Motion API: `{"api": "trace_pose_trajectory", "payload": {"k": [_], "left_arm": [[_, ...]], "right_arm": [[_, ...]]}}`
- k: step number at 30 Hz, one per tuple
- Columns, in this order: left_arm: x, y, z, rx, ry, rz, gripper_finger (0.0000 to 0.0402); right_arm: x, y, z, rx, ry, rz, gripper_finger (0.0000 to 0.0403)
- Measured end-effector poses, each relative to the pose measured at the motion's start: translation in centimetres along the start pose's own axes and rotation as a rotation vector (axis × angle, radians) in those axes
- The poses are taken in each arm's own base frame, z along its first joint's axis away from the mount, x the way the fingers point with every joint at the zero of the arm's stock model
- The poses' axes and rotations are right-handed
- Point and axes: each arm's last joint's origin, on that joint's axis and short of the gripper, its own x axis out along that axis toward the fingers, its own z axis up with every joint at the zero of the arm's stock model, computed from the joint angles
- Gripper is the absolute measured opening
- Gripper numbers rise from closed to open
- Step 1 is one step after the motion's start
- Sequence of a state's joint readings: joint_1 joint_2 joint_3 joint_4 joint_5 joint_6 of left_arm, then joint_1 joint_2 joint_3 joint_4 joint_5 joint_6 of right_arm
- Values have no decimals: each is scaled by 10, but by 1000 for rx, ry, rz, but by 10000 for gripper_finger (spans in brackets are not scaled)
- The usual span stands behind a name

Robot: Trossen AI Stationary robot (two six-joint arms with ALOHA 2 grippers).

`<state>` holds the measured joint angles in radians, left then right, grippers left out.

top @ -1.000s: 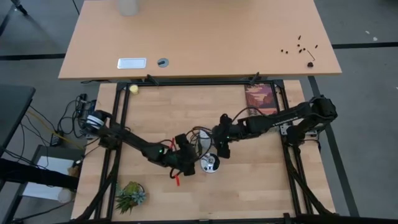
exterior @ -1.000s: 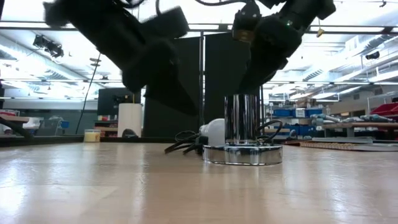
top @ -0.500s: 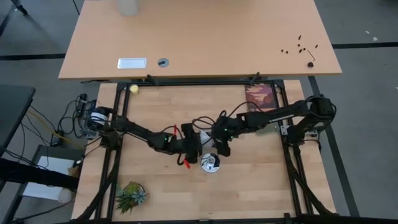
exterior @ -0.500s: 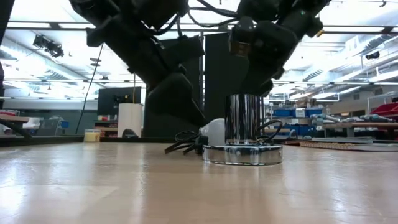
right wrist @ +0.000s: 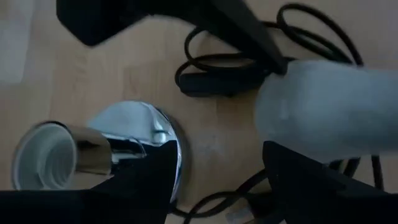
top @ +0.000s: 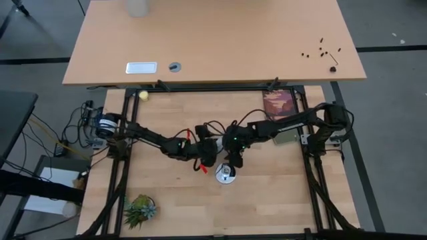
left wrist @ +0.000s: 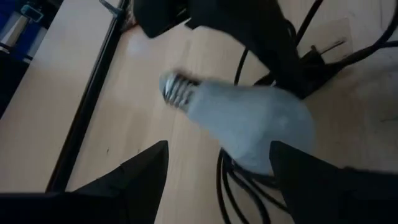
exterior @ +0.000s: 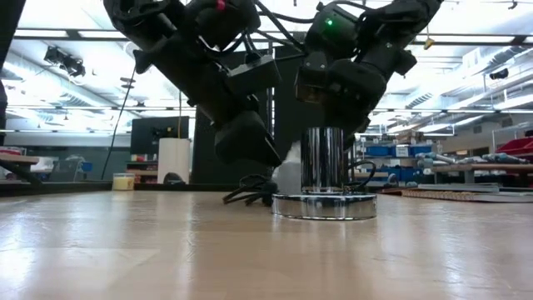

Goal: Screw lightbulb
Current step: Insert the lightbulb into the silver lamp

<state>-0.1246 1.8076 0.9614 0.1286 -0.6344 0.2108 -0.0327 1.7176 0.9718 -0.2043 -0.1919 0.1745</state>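
Both arms reach low toward the middle of the worktop and nearly meet there. The left arm stretches in from nine o'clock, elbow down, its hand [top: 208, 156] just short of centre with fingers [left wrist: 134, 180] spread apart. The right arm comes in from three o'clock, wrist bent downward, its hand [top: 235, 159] close beside the left one, fingers [right wrist: 292, 177] also parted.

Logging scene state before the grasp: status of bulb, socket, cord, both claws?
bulb: lying on its side on the table, not in the socket, not held
socket: upright on its chrome base, empty
cord: loose, coiled beside the bulb
left claw: open, straddling the bulb
right claw: open, above socket and bulb
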Motion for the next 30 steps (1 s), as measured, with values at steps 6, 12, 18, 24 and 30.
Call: {"api": "trace_pose_trajectory", "payload": {"k": [6, 12, 18, 24, 30], "left_arm": [[0, 0, 1, -7, -3, 2, 284], [0, -2, -6, -39, 61, -51, 284], [0, -4, -9, -50, 68, -159, 284], [10, 9, -10, -74, 60, -126, 284], [13, 13, -11, -94, 58, -152, 284]], "right_arm": [[-3, -13, 4, -9, -24, -25, 246], [-20, -25, 4, 57, -15, -79, 246], [-33, -27, 5, 37, -22, -171, 246], [-32, -33, 4, -23, -14, -251, 246], [-28, -34, 2, -76, 16, -314, 246]]}}
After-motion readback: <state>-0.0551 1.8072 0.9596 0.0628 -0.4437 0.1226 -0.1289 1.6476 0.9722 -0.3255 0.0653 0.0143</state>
